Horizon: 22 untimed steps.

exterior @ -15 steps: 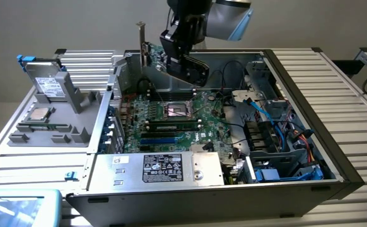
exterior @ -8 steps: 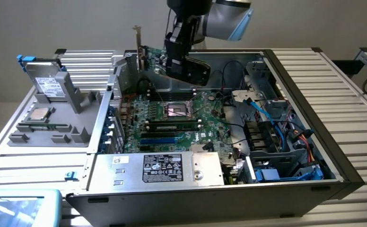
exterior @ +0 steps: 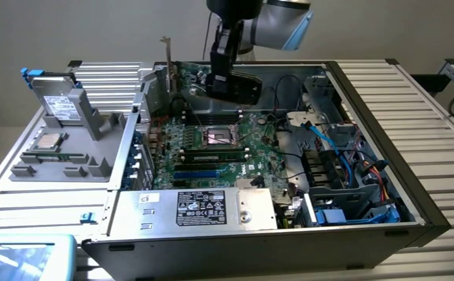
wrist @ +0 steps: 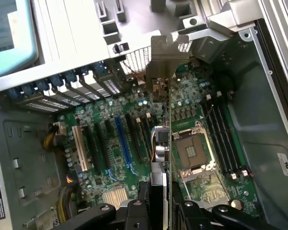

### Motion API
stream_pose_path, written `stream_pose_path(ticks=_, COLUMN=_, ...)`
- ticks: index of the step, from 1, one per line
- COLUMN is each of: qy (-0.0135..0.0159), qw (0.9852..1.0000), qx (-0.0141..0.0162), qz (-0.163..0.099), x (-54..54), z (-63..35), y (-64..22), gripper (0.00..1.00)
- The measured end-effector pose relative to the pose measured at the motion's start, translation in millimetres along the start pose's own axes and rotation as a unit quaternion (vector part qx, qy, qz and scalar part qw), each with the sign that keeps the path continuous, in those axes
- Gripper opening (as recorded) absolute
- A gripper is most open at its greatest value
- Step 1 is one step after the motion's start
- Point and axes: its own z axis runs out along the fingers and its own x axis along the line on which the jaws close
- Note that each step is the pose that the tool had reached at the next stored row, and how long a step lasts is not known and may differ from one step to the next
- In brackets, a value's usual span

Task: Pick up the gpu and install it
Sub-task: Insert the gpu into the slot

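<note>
gripping the gpu (wrist: 159, 143) edge-on, my tool (wrist: 159, 211) has a finger on each face of the card, clamped near the middle of its length. in the exterior view the tool (exterior: 225, 88) hangs over the back part of the open pc case (exterior: 414, 199). the gpu (exterior: 182, 75) stands upright on its long edge there, with the bracket sticking up past the case wall. just under it is the motherboard (wrist: 110, 158). from the wrist view the card lines up between the blue expansion slot (wrist: 122, 143) and the open cpu socket (wrist: 189, 151). can't tell if its bottom edge touches a slot. further out, the power supply (exterior: 196, 208) sits in the case corner. outside the case, on the exterior view's left, a grey tray (exterior: 94, 158) on the surface (exterior: 24, 205) holds a drive box (exterior: 59, 102) and a cpu chip (exterior: 51, 140).
</note>
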Motion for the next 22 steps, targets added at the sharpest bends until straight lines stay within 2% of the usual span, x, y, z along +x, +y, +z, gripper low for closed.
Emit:
stream_pose_path(ticks=3, qy=0.0015, qw=0.9996, qx=0.0023, qz=-0.027, x=0.0, z=0.0, y=-0.1, gripper=0.28)
stream_pose_path(ticks=5, qy=-0.0007, qw=0.9991, qx=0.0026, qz=-0.042, x=0.0, z=0.1, y=0.0, gripper=0.28)
stream_pose_path(ticks=7, qy=-0.0068, qw=0.9984, qx=0.0015, qz=-0.056, x=-0.1, z=0.3, y=0.0, gripper=0.28)
stream_pose_path(ticks=10, qy=-0.0188, qw=0.9969, qx=-0.001, qz=-0.076, x=0.0, z=0.7, y=-0.1, gripper=0.28)
stream_pose_path(ticks=15, qy=-0.0384, qw=0.9934, qx=-0.0052, qz=-0.108, x=-0.1, z=1.6, y=-0.2, gripper=0.28)
stream_pose_path(ticks=16, qy=-0.0407, qw=0.9926, qx=-0.0057, qz=-0.115, x=-0.1, z=1.9, y=-0.2, gripper=0.28)
stream_pose_path(ticks=18, qy=-0.0405, qw=0.9909, qx=-0.005, qz=-0.129, x=-0.1, z=2.6, y=-0.3, gripper=0.28)
stream_pose_path(ticks=22, qy=-0.0394, qw=0.9882, qx=0.0018, qz=-0.148, x=0.8, z=3.9, y=-0.7, gripper=0.28)
